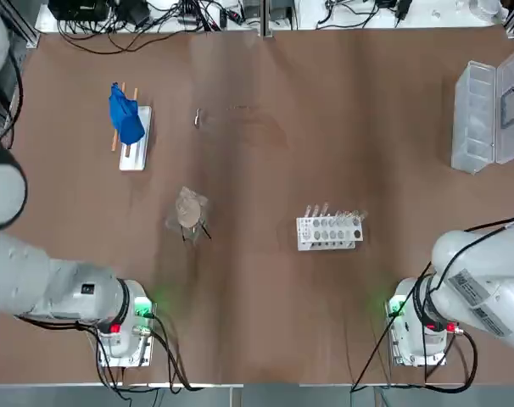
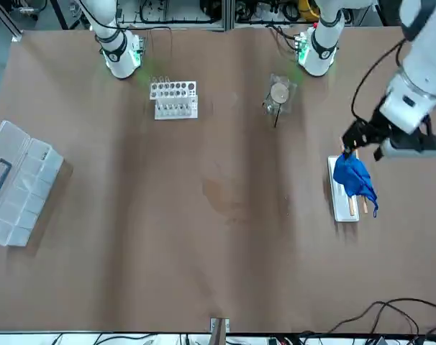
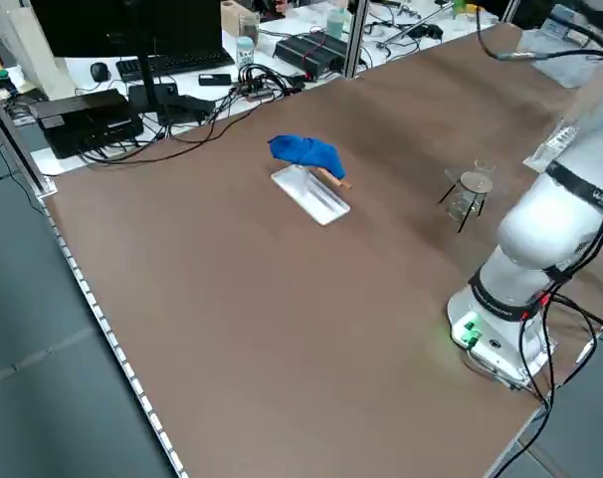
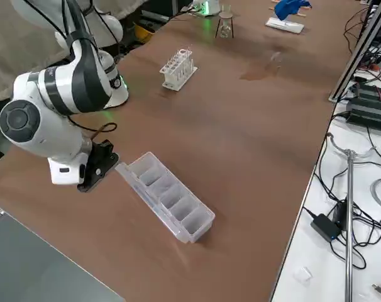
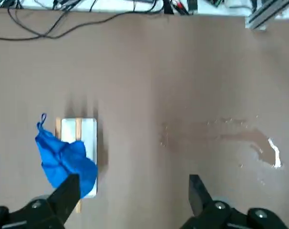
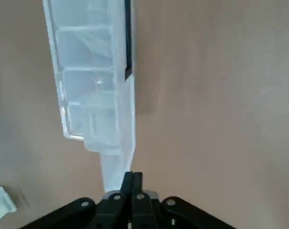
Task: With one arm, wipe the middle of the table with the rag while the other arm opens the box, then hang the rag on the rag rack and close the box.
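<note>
The blue rag (image 1: 125,117) hangs over the rods of the white rag rack (image 1: 135,151) at the table's (image 1: 265,322) far left. My left gripper (image 2: 357,138) hovers open high above the table, with nothing between its fingers (image 5: 67,192); the rag (image 5: 66,160) lies off to one side of them. The translucent box (image 1: 486,114) sits at the right edge, its lid raised along the outer side with the black handle (image 1: 509,110) on it. My right gripper (image 6: 132,177) is shut, its tips at the box's (image 6: 94,95) near end; I cannot tell whether they touch it.
A white test-tube rack (image 1: 329,229) and a tan disc in clear wrap (image 1: 189,212) stand nearer the robot. A faint damp streak (image 1: 240,123) marks the table's middle. Cables and equipment line the far edge (image 1: 155,17). The arm bases (image 1: 125,326) sit at the near edge.
</note>
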Available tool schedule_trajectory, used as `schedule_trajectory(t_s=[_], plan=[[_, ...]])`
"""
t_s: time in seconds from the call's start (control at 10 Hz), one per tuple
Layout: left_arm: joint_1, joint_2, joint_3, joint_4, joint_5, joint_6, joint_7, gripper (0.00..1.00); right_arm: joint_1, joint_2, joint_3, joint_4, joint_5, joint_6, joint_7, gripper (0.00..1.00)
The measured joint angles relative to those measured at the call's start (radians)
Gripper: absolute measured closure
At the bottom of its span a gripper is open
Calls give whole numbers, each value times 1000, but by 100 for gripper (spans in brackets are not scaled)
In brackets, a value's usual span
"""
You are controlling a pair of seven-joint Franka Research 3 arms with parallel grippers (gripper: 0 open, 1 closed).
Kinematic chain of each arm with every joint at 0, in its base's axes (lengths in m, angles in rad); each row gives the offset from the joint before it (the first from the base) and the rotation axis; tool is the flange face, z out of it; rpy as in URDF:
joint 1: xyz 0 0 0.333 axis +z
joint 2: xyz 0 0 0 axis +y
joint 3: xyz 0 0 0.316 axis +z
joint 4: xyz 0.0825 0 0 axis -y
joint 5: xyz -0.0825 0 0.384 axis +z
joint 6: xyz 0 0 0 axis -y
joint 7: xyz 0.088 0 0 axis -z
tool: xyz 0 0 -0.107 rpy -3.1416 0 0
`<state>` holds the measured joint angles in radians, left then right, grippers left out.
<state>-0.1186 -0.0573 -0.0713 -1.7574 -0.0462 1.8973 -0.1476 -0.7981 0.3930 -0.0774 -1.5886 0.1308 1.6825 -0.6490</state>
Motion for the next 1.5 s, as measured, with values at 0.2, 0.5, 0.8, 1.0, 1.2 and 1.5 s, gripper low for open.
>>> schedule_trajectory(t_s=[0.2,0.5,0.8,1.0,1.2,1.5], plan=[[-9,-33,40,-64,0,-2,54,0,-19,35,0,-7,59,98,-64,99],[-12,5,43,-43,27,-77,95,0,-26,108,11,-7,163,151,-110,99],[-24,78,39,111,31,-163,97,0,14,116,26,1,228,154,-115,99],[-22,89,42,177,31,-179,95,0,61,116,28,6,273,154,-116,99],[-12,89,45,208,32,-198,96,0,122,117,29,6,312,154,-116,99],[0,109,48,208,32,-200,97,0,144,117,28,8,320,155,-116,99]])
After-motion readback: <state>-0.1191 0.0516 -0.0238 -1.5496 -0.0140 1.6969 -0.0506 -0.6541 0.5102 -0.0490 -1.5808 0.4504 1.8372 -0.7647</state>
